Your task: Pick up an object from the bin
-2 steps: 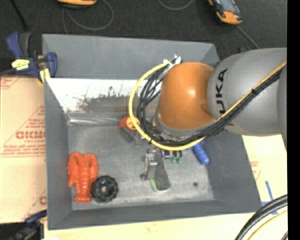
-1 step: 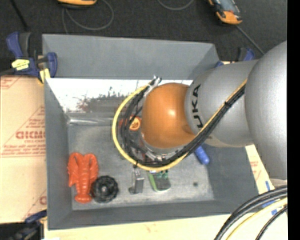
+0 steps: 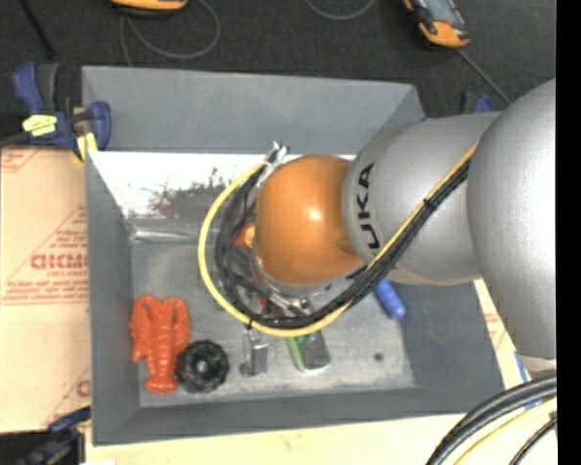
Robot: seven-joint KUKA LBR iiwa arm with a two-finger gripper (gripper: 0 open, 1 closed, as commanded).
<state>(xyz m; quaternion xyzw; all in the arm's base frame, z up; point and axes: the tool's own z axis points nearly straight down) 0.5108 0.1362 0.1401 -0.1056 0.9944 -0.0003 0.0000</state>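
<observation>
Bin: a grey metal bin (image 3: 108, 289) seen from above, with a few loose things on its floor along the near wall.
Red lobster: a red toy lobster (image 3: 160, 342) lies flat in the near left corner, claws toward the far wall and tail toward the near wall.
Black knob: a round black knob (image 3: 203, 366) touches the red lobster's right side, beside its tail.
Gripper: the gripper (image 3: 259, 353) is low over the floor, right of the red lobster and just beyond the black knob. The wrist hides most of it, so I cannot tell whether it is wide, narrow or holding anything.
Green piece: a short green piece (image 3: 310, 351) lies on the floor just right of the gripper, farther from the red lobster. It is the thing nearest the gripper.
Orange cover: a rounded orange cover (image 3: 300, 221) on the wrist sits up and right of the red lobster, ringed by yellow and black cables (image 3: 208, 250).
Blue piece: a small blue piece (image 3: 391, 301) pokes out from under the arm, well right of the red lobster.
Arm: the grey arm (image 3: 445, 201) comes in from the right and slopes down into the bin, its wrist turned so the gripper points at the floor.
</observation>
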